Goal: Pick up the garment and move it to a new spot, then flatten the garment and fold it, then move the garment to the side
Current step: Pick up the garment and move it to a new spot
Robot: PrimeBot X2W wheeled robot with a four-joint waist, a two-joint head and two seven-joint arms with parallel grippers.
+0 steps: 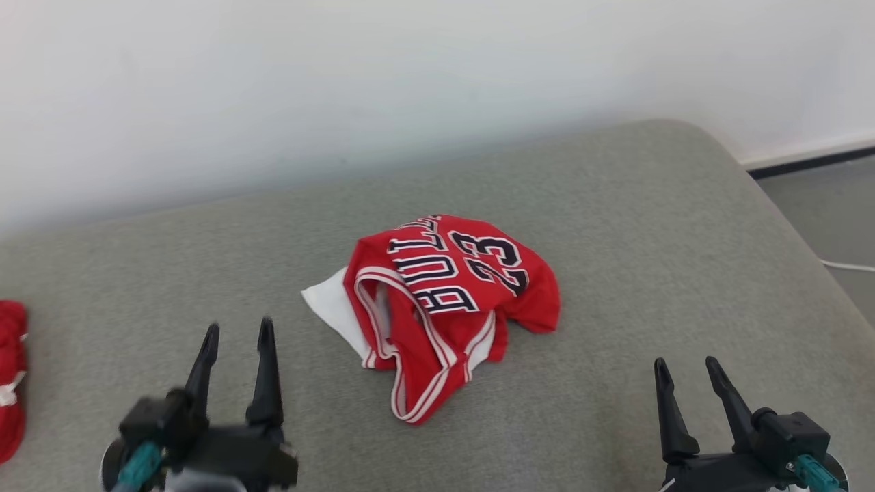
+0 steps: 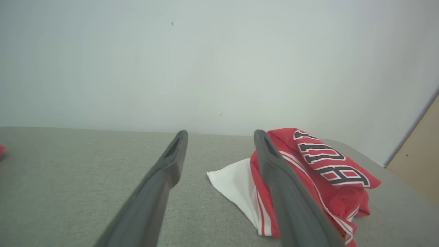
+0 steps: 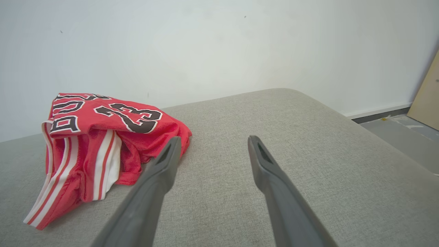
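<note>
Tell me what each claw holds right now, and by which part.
Nothing. The left claw and right claw both stand open, clear of the crumpled red jersey.

Work surface, seen from the head camera. A grey fabric-covered cushion [image 1: 649, 225] with a rounded far-right corner carried everything I could see. Near its middle lay a crumpled red jersey [image 1: 451, 287] with white-and-red striped trim; its black lettering and the number 23 faced up and read sideways to me. A white cloth [image 1: 328, 307] stuck out flat from under the jersey's left side; I could not tell whether it belonged to the jersey. Well apart, at the cushion's left edge, lay a second red garment [image 1: 10, 383], partly cut off.
</note>
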